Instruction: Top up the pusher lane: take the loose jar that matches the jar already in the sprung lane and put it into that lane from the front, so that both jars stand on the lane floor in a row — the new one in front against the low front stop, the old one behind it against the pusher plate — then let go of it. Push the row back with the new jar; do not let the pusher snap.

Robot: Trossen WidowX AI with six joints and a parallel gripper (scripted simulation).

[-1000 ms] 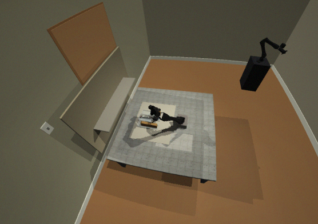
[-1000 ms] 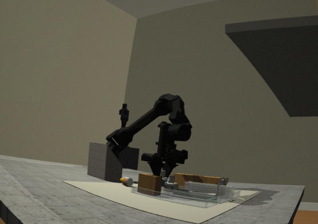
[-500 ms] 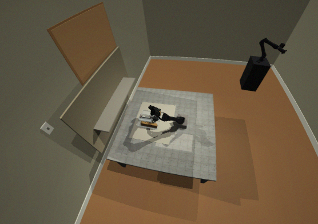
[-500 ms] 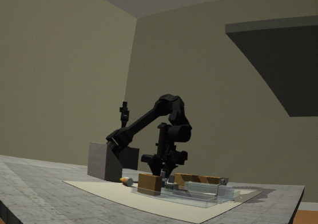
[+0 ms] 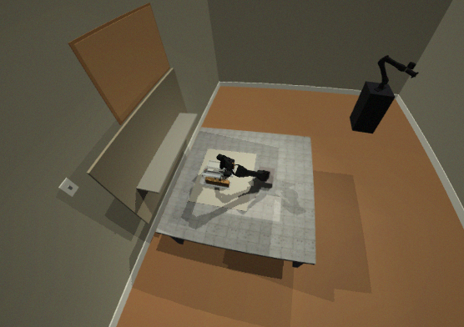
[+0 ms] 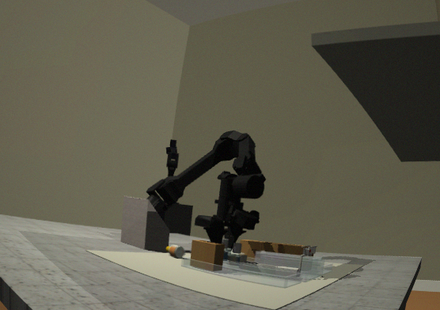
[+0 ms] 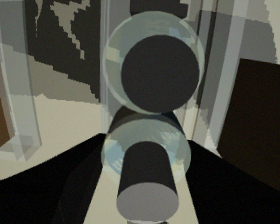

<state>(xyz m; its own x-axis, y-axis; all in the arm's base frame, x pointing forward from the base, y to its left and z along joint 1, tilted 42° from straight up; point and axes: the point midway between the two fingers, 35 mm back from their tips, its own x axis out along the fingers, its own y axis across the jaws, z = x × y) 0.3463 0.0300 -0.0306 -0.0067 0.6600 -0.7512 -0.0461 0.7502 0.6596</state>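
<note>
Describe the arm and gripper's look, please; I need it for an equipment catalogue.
The arm is matte black all over, built of blocky angular links with bulky rounded joints. The gripper is black too, tapering downward. No cables, markings or coloured parts can be made out.

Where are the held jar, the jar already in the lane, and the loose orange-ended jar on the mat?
held jar (image 7: 145, 185), wrist view, on its dark cap, between the closed fingers.
lane jar (image 7: 159, 72), wrist view, on its dark cap.
orange-ended jar (image 6: 175, 251), exterior view, on its side, lying on the mat.
</note>
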